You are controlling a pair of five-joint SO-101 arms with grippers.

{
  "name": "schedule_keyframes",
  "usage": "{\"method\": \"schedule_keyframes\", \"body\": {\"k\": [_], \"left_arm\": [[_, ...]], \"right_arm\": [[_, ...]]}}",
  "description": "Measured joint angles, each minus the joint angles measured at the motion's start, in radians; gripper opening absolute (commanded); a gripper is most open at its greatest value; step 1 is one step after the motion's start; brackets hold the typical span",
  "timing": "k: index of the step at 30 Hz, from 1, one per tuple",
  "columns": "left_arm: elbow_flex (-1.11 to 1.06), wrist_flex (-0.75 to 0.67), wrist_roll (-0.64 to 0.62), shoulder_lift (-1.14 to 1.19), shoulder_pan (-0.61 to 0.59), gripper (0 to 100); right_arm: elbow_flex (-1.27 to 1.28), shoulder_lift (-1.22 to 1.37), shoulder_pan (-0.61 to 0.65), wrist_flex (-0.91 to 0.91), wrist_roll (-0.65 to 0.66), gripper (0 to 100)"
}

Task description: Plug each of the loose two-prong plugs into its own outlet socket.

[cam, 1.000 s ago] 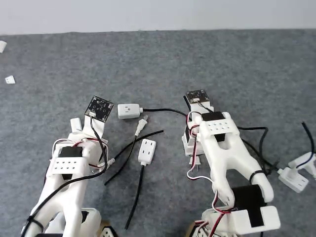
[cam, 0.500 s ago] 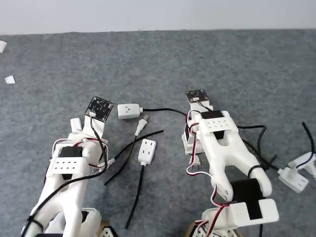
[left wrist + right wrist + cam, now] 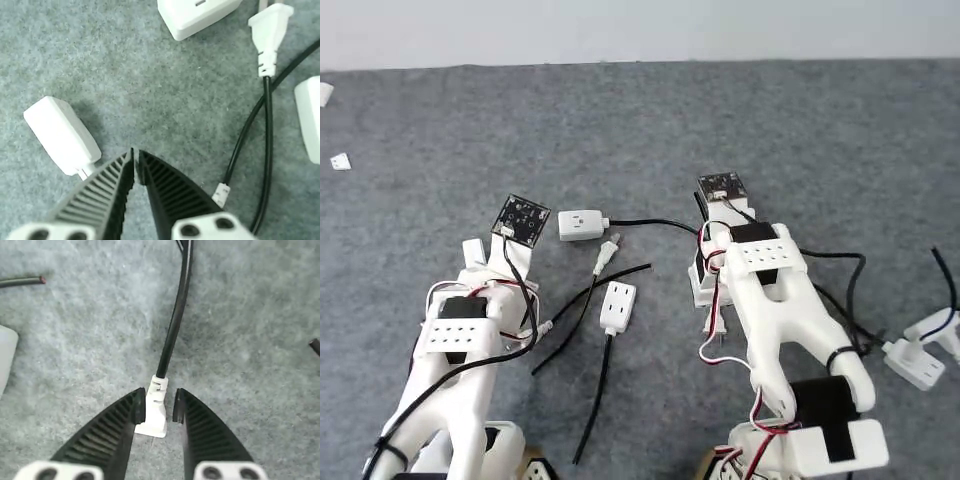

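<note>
A white plug is bracketed by the right gripper, whose jaws are set slightly apart. One side is pressed to the plug, while a thin gap seems to be left at the other, so the plug is judged not yet clamped, though the angle leaves this unsure. The plug is laid flat on the grey mat, its long axis in line with the gripper and its black cord led straight away from the wrist. The nearest outlet is found between the two arms, to the left of this gripper. The left gripper is clenched on nothing, just beside a white block, with a second plug lying near.
</note>
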State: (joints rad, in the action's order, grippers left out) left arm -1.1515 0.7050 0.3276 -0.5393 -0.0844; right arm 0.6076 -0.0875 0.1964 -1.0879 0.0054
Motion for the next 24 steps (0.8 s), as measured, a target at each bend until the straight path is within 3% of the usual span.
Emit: {"method": "schedule_keyframes", "body": {"k": [12,24], "left_arm": [[0.000,0.000,0.000,0.000,0.000,1],[0.000,0.000,0.000,0.000,0.000,1]], "right_arm": [[0.000,0.080,0.000,0.035,-0.032,6.6],[0.000,0.081,0.000,0.066,-0.035,9.1]]}}
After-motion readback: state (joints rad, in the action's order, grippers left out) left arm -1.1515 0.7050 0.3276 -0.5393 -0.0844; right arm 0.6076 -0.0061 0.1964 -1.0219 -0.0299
